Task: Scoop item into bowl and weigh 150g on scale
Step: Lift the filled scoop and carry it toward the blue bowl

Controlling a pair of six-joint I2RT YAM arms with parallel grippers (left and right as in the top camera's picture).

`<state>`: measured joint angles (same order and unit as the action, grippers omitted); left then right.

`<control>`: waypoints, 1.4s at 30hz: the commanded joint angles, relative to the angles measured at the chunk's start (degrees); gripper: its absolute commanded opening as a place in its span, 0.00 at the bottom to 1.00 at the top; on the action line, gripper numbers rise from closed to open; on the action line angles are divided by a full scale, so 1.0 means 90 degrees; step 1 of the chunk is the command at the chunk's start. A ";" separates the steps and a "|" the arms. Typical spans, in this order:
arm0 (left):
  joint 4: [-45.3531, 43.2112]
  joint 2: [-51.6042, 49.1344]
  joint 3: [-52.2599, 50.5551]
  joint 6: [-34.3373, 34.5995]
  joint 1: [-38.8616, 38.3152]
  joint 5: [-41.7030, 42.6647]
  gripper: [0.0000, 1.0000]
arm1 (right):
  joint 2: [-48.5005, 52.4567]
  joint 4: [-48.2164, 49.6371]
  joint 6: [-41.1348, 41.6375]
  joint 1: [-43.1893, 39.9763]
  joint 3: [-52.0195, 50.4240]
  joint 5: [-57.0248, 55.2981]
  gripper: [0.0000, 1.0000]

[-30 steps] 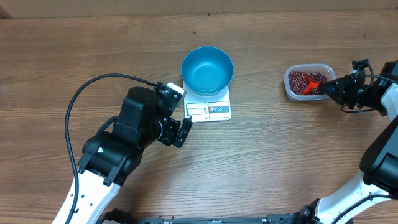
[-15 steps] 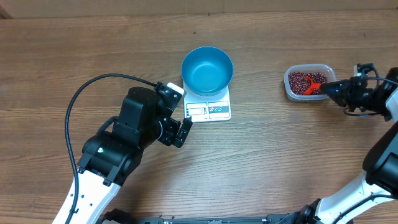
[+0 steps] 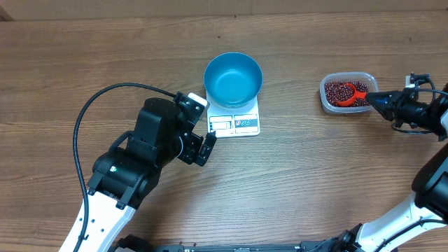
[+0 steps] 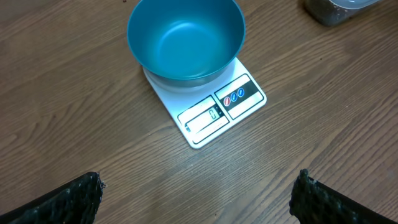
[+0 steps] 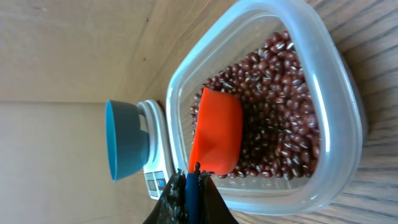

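The blue bowl (image 3: 233, 79) stands empty on the white scale (image 3: 235, 123), seen close in the left wrist view as bowl (image 4: 185, 38) and scale (image 4: 211, 112). My left gripper (image 3: 198, 143) hovers open just left of the scale, with nothing between its fingertips (image 4: 71, 199). Dark red-brown beans (image 5: 280, 112) fill a clear tub (image 3: 346, 92) at the right. My right gripper (image 5: 189, 186) is shut on the blue handle of an orange-red scoop (image 5: 216, 138), whose cup lies among the beans.
The left arm's black cable (image 3: 105, 105) loops over the wooden table to the left of the scale. The right arm (image 3: 427, 112) reaches in from the right edge. The tub (image 5: 336, 124) sits near the table's back edge.
My right gripper has risen slightly and turned a little, with the scoop still among the beans. The left arm has not moved.
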<state>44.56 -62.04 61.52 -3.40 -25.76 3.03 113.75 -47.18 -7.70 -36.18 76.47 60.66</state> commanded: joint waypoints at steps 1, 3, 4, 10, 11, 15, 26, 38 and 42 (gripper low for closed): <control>-0.0019 0.0073 0.0051 -0.0100 0.0027 0.0068 1.00 | 0.0044 0.0017 -0.0029 -0.0136 -0.0036 0.0515 0.04; -0.0019 0.0073 0.0051 -0.0100 0.0027 0.0070 1.00 | 0.0044 0.0005 -0.0029 -0.0214 -0.0036 0.0617 0.04; -0.0019 0.0073 0.0051 -0.0100 0.0027 0.0070 0.99 | 0.0044 -0.0012 -0.0027 -0.0270 -0.0036 0.0690 0.04; -0.0019 0.0073 0.0051 -0.0100 0.0027 0.0070 1.00 | 0.0044 -0.0214 -0.0279 -0.0452 -0.0036 0.1107 0.04; -0.0019 0.0073 0.0051 -0.0100 0.0027 0.0070 1.00 | 0.0044 -0.0255 -0.0340 -0.0461 -0.0036 0.1146 0.04; -0.0019 0.0073 0.0051 -0.0100 0.0027 0.0068 1.00 | 0.0044 -0.0347 -0.0362 -0.0491 -0.0036 0.1234 0.04; -0.0019 0.0073 0.0051 -0.0100 0.0027 0.0070 0.99 | 0.0041 -0.0685 -0.0364 -0.0474 -0.0036 0.1564 0.04; -0.0019 0.0073 0.0051 -0.0100 0.0027 0.0070 0.99 | 0.0041 -0.1064 -0.0699 0.0112 -0.0036 0.2132 0.04; -0.0019 0.0073 0.0051 -0.0100 0.0027 0.0070 1.00 | 0.0041 -0.1059 -0.0699 0.0583 -0.0036 0.2137 0.04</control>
<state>44.58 -62.04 61.52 -3.42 -25.76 3.03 113.75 -56.71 -13.10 -33.76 76.47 77.23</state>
